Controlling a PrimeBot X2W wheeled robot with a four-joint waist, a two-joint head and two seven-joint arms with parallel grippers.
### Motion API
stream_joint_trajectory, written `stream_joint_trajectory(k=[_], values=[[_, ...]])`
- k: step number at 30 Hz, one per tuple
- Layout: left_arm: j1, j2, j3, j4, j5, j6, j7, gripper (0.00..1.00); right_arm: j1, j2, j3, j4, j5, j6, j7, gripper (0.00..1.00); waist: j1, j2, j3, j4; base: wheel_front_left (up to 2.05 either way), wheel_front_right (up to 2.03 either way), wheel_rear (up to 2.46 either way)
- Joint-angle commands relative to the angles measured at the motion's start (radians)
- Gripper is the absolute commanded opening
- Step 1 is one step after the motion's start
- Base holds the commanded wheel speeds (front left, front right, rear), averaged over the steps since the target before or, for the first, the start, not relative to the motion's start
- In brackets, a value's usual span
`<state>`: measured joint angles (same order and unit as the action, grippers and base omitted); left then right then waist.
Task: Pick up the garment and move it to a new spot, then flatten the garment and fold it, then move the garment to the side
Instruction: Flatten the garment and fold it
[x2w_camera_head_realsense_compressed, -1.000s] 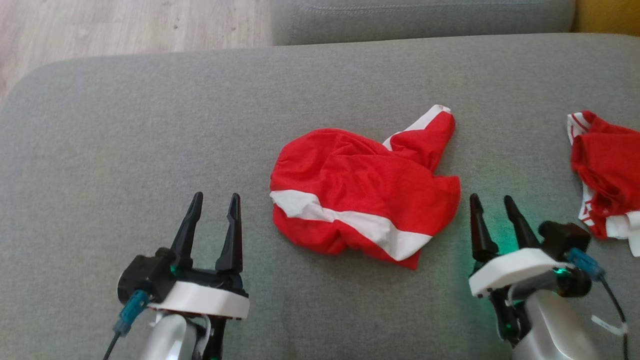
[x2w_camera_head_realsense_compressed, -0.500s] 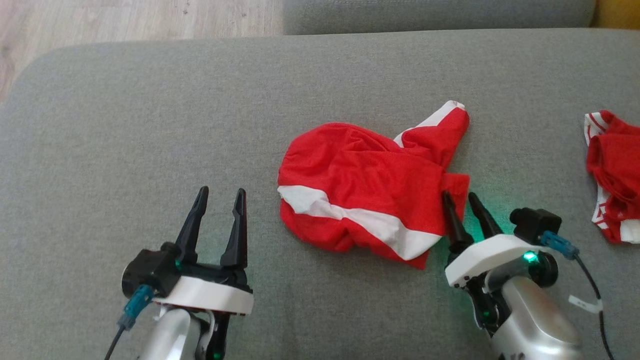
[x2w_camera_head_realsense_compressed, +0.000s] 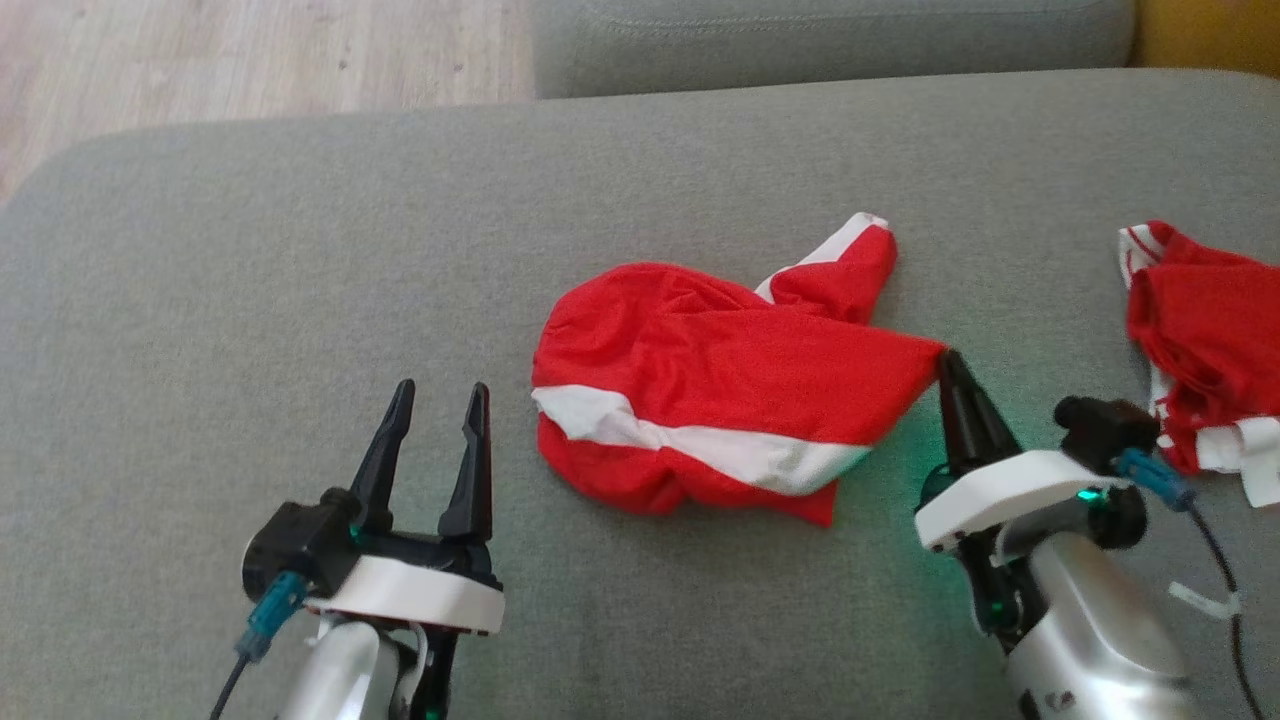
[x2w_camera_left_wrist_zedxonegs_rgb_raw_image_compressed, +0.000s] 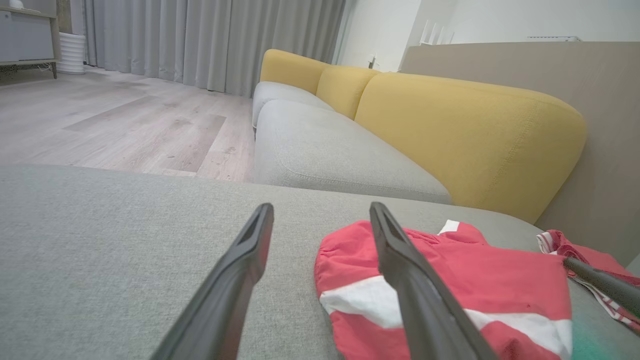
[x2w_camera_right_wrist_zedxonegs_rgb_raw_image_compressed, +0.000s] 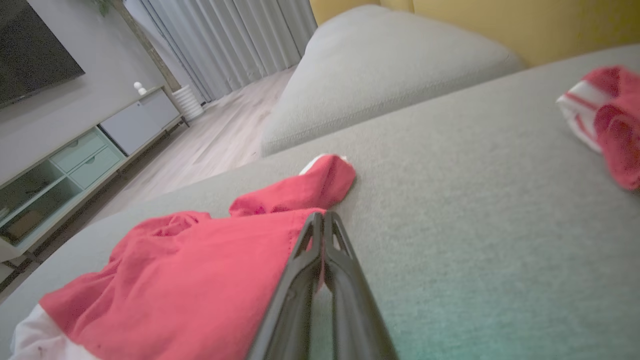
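Observation:
The garment (x2w_camera_head_realsense_compressed: 720, 385) is red with a white band and lies crumpled in the middle of the grey cushion (x2w_camera_head_realsense_compressed: 300, 250). My right gripper (x2w_camera_head_realsense_compressed: 945, 362) is shut on the garment's right corner, and the cloth there is drawn out into a point. In the right wrist view the closed fingers (x2w_camera_right_wrist_zedxonegs_rgb_raw_image_compressed: 320, 235) pinch the red edge of the garment (x2w_camera_right_wrist_zedxonegs_rgb_raw_image_compressed: 210, 270). My left gripper (x2w_camera_head_realsense_compressed: 437, 400) stands open to the left of the garment, apart from it. In the left wrist view its two fingers (x2w_camera_left_wrist_zedxonegs_rgb_raw_image_compressed: 250, 265) frame bare cushion, with the garment (x2w_camera_left_wrist_zedxonegs_rgb_raw_image_compressed: 475, 280) on the right.
A second red and white garment (x2w_camera_head_realsense_compressed: 1205, 345) lies bunched at the cushion's right edge. Behind it stand another grey cushion (x2w_camera_head_realsense_compressed: 830, 40) and yellow backrests (x2w_camera_left_wrist_zedxonegs_rgb_raw_image_compressed: 465, 130). Wooden floor (x2w_camera_head_realsense_compressed: 250, 60) lies beyond the cushion's far left corner.
My right gripper moved in to the garment's right corner, shut on it and pulled the cloth to the right into a point. The left gripper stayed open in place. The camera shifted slightly.

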<state>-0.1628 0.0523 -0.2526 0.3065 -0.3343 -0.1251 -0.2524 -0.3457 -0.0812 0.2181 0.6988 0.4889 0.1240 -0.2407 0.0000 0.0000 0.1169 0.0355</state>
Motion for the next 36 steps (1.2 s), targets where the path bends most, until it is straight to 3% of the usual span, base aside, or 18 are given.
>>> stream_joint_trajectory(k=[1, 10, 20, 27, 36], values=[[-0.024, 0.006, 0.04, -0.028, 0.007, -0.006, -0.009, 1.0, -0.012, -0.012, 0.007, -0.053, -0.016, 0.007, -0.017, 0.0, 0.0, 0.0, -0.015, -0.014, 0.0, 0.0, 0.0], [0.003, 0.005, 0.046, -0.031, 0.008, -0.006, -0.009, 1.0, 0.064, -0.066, -0.103, -0.234, -0.112, 0.007, 0.022, 0.0, 0.0, 0.0, -0.061, -0.049, 0.0, 0.0, 0.0], [0.008, 0.004, 0.029, -0.036, 0.006, -0.006, -0.009, 1.0, 0.1, -0.041, -0.24, -0.363, -0.23, 0.007, 0.188, 0.0, 0.0, 0.0, -0.056, -0.025, 0.0, 0.0, 0.0], [-0.005, 0.008, 0.02, -0.034, 0.006, -0.006, -0.009, 1.0, 0.045, -0.024, -0.29, -0.304, -0.296, 0.007, 0.286, 0.0, 0.0, 0.0, -0.032, 0.01, 0.0, 0.0, 0.0], [-0.03, 0.012, 0.014, -0.031, 0.004, -0.006, -0.009, 1.0, -0.126, -0.027, -0.301, -0.077, -0.361, 0.007, 0.253, 0.0, 0.0, 0.0, 0.002, 0.035, 0.0, 0.0, 0.0]])
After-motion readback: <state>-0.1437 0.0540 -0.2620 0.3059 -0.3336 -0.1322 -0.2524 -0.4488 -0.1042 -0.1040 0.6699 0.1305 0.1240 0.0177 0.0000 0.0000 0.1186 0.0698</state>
